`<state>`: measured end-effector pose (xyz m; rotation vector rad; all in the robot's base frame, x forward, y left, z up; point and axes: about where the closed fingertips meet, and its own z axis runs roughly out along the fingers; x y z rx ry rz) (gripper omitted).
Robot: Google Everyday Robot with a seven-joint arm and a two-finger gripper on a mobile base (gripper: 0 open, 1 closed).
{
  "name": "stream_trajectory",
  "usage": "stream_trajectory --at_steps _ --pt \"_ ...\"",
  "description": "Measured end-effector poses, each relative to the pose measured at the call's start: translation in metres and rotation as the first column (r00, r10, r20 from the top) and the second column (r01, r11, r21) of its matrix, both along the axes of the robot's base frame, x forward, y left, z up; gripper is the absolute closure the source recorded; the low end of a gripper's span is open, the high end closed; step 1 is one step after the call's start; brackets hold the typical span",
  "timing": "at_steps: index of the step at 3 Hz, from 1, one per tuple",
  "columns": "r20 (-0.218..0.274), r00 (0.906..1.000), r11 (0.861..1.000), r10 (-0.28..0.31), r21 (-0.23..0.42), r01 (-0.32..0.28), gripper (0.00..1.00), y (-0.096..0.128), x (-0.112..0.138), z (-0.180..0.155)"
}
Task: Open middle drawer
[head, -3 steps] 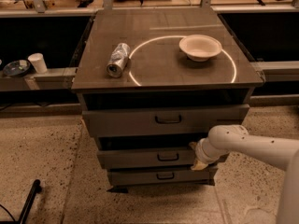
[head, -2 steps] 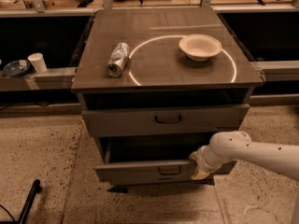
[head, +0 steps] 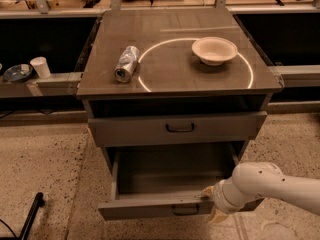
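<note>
The middle drawer [head: 150, 207] stands well out of the grey cabinet [head: 98, 159], its front near the bottom of the view and its bare inside open to sight, so I would judge the job as good as done. Its front runs left to right and it slides out toward the viewer. The small dark handle [head: 185, 211] sits at the middle of the front, and the gripper [head: 212, 204] is just to the right of it, up against the right end of the front's top edge. The white arm [head: 270, 184], the only one there is, reaches in from the right. The claw is about half open. Any further pull would run straight outward along the slide. Above, the top drawer [head: 150, 130] sits slightly out. On the cabinet's top lie a crumpled can [head: 126, 64] on its side and a pale bowl [head: 214, 50], the bowl on a ring of light [head: 141, 79]. A white cup [head: 40, 67] stands on a ledge off to the left. I can read no writing anywhere, not even on the can.
</note>
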<state>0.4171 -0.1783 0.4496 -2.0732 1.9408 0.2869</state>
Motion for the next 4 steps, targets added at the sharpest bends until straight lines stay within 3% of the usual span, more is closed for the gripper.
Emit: stream_trajectory --at_steps 1,2,3,4 --pt "-0.086 0.9961 1.000 0.022 0.012 -0.021 0.47 0.008 -0.053 0.003" --pt "-0.152 0.9877 0.999 0.036 0.008 -0.035 0.47 0.009 -0.089 0.002" --pt "-0.157 0.9871 0.999 0.032 -0.001 -0.033 0.46 0.006 -0.100 0.011" --pt "-0.087 0.9959 0.999 0.025 -0.018 -0.026 0.35 0.004 -0.079 0.028"
